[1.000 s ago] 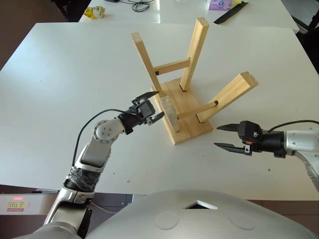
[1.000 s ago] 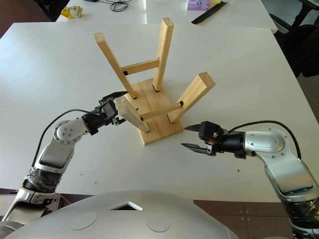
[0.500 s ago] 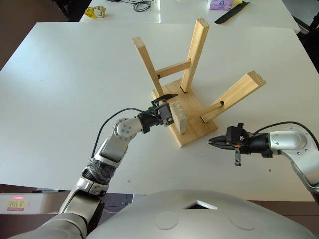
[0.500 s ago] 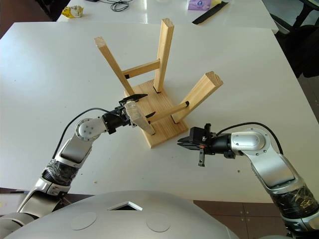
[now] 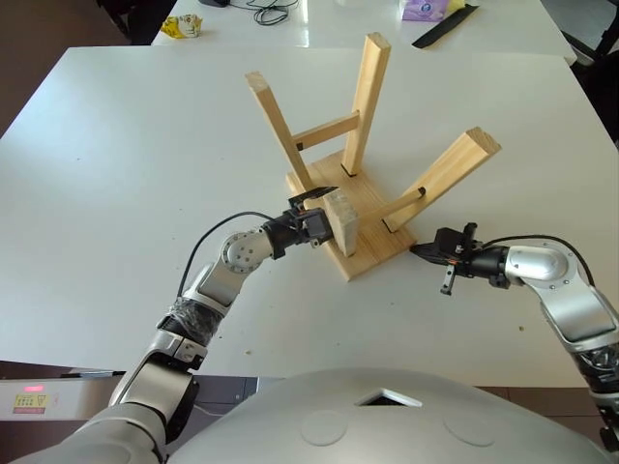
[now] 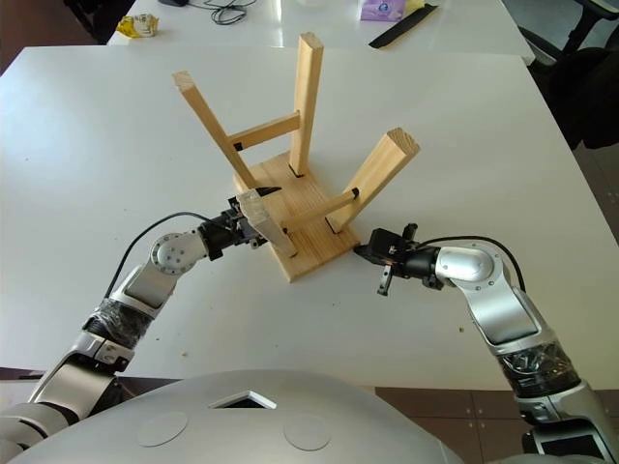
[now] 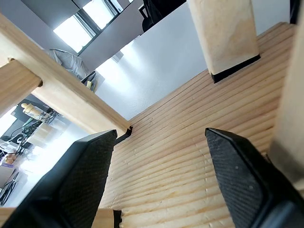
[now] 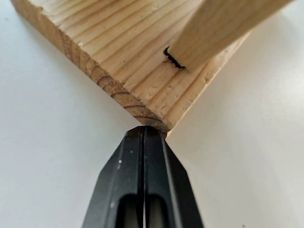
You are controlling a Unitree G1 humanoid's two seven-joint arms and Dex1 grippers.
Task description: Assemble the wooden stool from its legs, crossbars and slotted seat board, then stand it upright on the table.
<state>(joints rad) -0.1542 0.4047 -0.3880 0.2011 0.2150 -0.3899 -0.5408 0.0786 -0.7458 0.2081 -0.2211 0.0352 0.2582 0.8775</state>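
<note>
Midway across the white table (image 5: 116,174) the stool is sitting upside down, its slotted seat board (image 5: 368,249) lying flat and four legs pointing up. Two far legs (image 5: 361,97) are rising joined by a crossbar (image 5: 327,130), and the right-hand leg (image 5: 447,174) is leaning outward toward the table's right edge, tied to the near leg (image 5: 341,222) by a second crossbar (image 5: 404,200). A broad stretch of white top is spreading from the stool to the left edge; the strip on the right is narrower, and the near edge is running close under both elbows. Print on the purple packet (image 5: 424,9) and yellow wrapper (image 5: 184,23) on the table behind is too small to read. Coming up from the near left with its elbow bent, the left gripper (image 5: 321,217) is hanging beside the near leg with its fingers (image 7: 90,175) spread, grasping nothing. Reaching in low from the right, the right gripper (image 5: 424,251) is clenched, its tip touching the board's near right corner
</note>
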